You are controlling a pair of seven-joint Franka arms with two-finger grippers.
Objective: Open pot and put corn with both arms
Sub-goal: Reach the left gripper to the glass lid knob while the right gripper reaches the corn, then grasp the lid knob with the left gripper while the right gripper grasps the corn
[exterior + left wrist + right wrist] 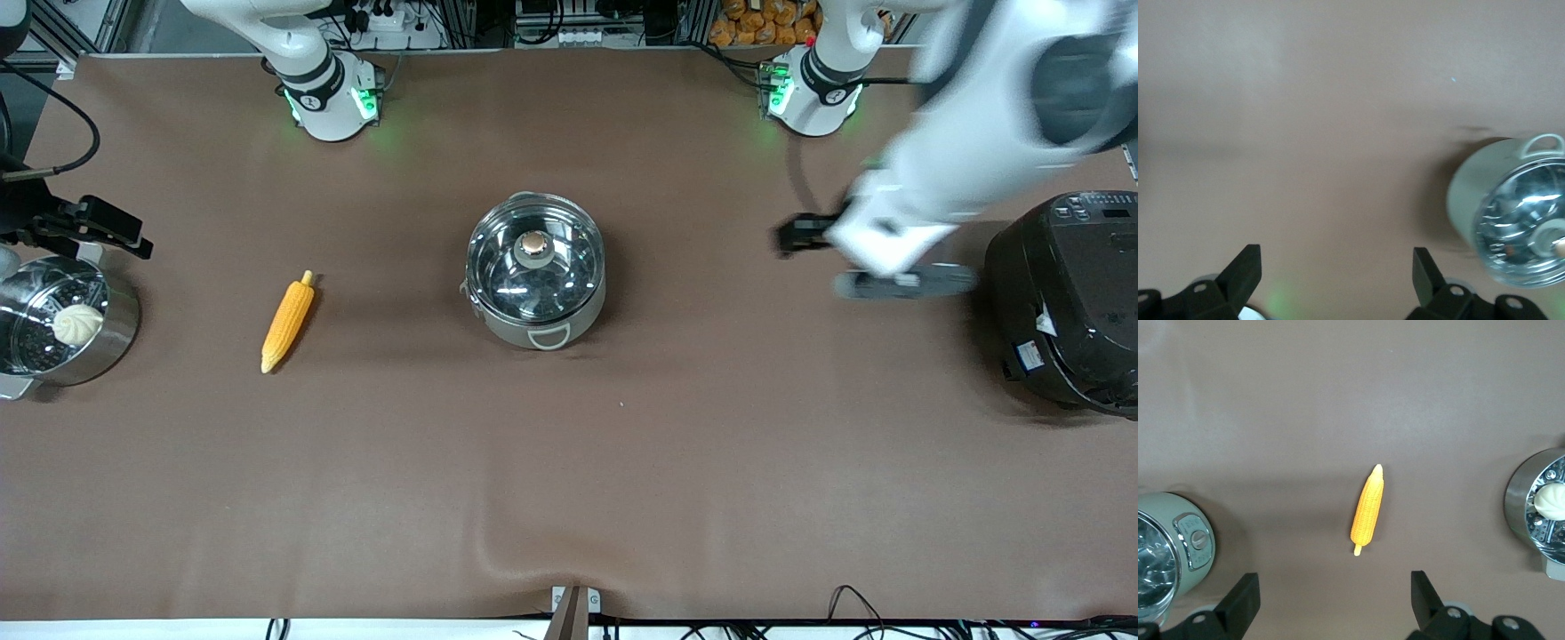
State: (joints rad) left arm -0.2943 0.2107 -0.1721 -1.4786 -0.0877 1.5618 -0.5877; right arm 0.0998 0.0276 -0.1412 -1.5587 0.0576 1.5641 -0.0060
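The steel pot [536, 277] stands mid-table with its glass lid and tan knob [534, 243] on. It also shows in the left wrist view [1511, 210] and at the edge of the right wrist view [1168, 550]. The corn [288, 322] lies on the cloth beside the pot, toward the right arm's end, with its stub end pointing toward the robots. My left gripper [889, 283] is blurred, over the cloth between the pot and the rice cooker; it is open and empty [1336, 267]. My right gripper [1333, 587] is open and empty, high over the cloth with the corn [1367, 510] in sight. It is at the left edge of the front view.
A big black rice cooker [1067, 302] stands at the left arm's end. A steel steamer pot [116, 333] with a white bun [78, 322] stands at the right arm's end, and my right gripper is just above it. The cloth wrinkles near the front edge [524, 556].
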